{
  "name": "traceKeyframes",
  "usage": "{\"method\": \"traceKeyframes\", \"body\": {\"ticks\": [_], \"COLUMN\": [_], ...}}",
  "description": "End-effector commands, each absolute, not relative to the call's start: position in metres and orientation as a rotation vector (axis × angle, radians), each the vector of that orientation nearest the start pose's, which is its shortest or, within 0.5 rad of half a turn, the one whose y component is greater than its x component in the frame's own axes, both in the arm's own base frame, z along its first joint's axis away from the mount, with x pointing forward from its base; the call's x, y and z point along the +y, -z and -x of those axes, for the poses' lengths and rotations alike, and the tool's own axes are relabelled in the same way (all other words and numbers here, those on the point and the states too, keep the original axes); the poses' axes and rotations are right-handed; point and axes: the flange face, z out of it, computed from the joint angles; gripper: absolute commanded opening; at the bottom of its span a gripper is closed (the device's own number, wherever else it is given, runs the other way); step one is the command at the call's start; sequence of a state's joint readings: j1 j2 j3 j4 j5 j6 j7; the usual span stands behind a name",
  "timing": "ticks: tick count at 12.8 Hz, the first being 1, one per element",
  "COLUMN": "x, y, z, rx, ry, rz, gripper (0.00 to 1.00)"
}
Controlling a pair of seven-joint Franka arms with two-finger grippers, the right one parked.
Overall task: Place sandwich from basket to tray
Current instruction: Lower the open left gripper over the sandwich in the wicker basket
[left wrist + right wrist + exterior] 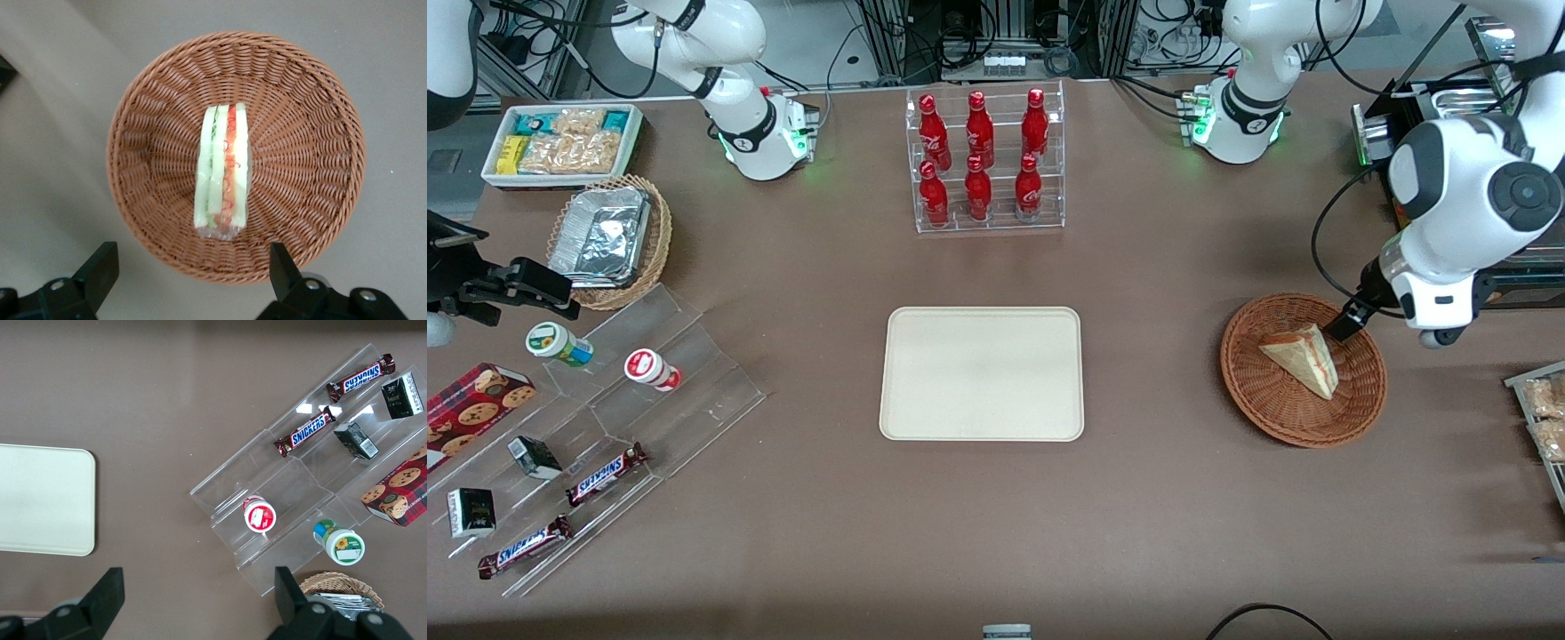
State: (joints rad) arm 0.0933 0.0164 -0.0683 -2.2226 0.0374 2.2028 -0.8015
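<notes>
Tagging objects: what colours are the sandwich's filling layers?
Red and green between pale bread, clearest in the left wrist view: sandwich in the basket, open pincer above.

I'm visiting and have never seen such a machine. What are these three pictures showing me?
Two white robot arms stand at a brown table. One picture looks at them from the front; the other two come from cameras on their wrists. The working arm's gripper hovers above a round basket with its jaws open, holding nothing. In the basket lies a sandwich. A cream tray waits mid-table, bare. A rack of red bottles stands farther from the front camera than the tray.
</notes>
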Motion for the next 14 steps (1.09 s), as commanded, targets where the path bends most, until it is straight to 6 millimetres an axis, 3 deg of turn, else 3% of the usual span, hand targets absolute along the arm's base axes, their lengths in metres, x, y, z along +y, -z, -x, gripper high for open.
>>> {"method": "traceKeyframes", "body": {"ticks": [1, 14], "x": [0.011, -0.001], "y": [-0.342, -0.287], "z": [-0.534, -0.530], "rx": [-1.230, -1.249], "ry": [-0.015, 0.024], "rz": [2.856, 2.871], "gripper": [1.00, 1.00]}}
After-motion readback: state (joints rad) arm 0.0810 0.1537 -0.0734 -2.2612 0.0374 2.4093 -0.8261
